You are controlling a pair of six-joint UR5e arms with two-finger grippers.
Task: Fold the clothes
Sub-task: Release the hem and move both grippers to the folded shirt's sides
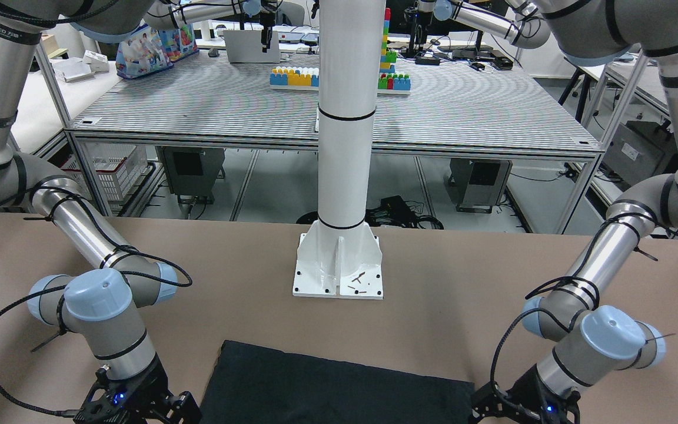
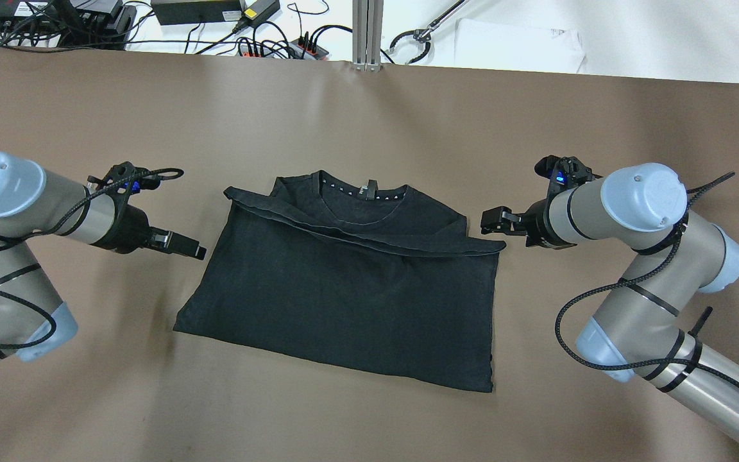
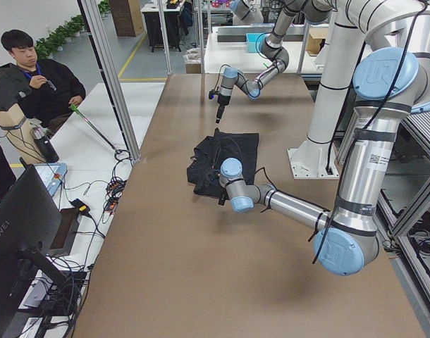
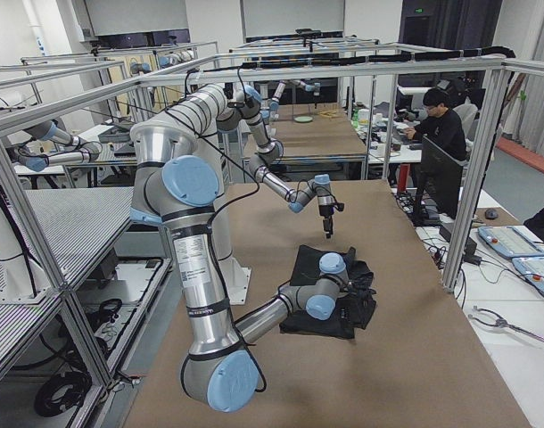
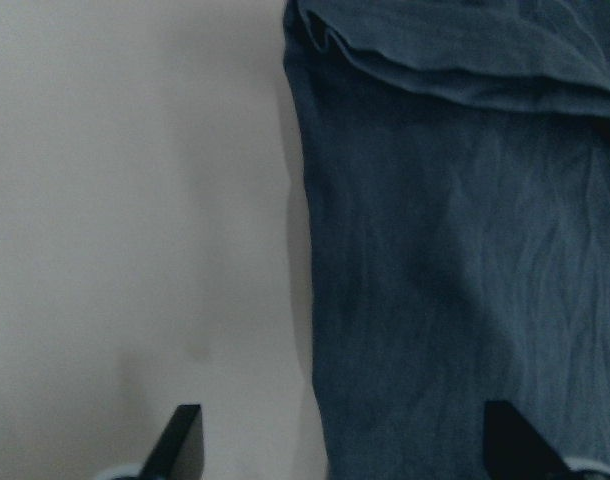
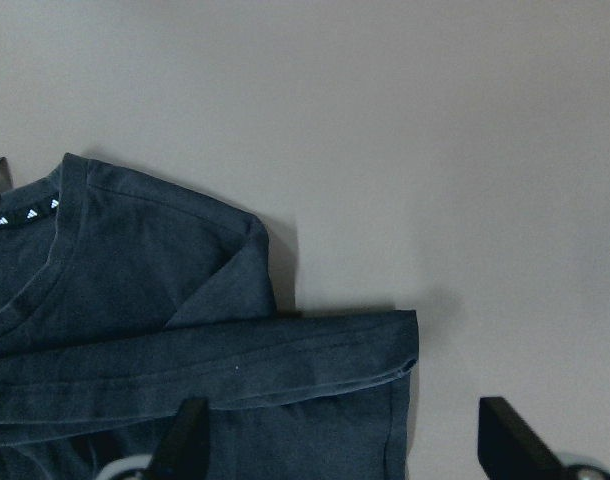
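Observation:
The clothes are one black T-shirt (image 2: 350,289) lying flat mid-table, its lower part folded up over the chest and the collar (image 2: 363,192) showing at the far side. My left gripper (image 2: 183,245) hovers just off the shirt's left edge, open; its wrist view has the shirt's edge (image 5: 315,300) running between the spread fingertips (image 5: 180,440). My right gripper (image 2: 494,221) is open too, beside the folded hem's right corner (image 6: 405,345), which lies below and between its fingertips (image 6: 505,435). Neither gripper holds any fabric.
The white pole's base plate (image 1: 339,268) stands on the brown table (image 2: 369,109) behind the shirt. Cables and power strips (image 2: 267,38) lie past the far edge. A seated person (image 3: 39,77) is beside the table's far side.

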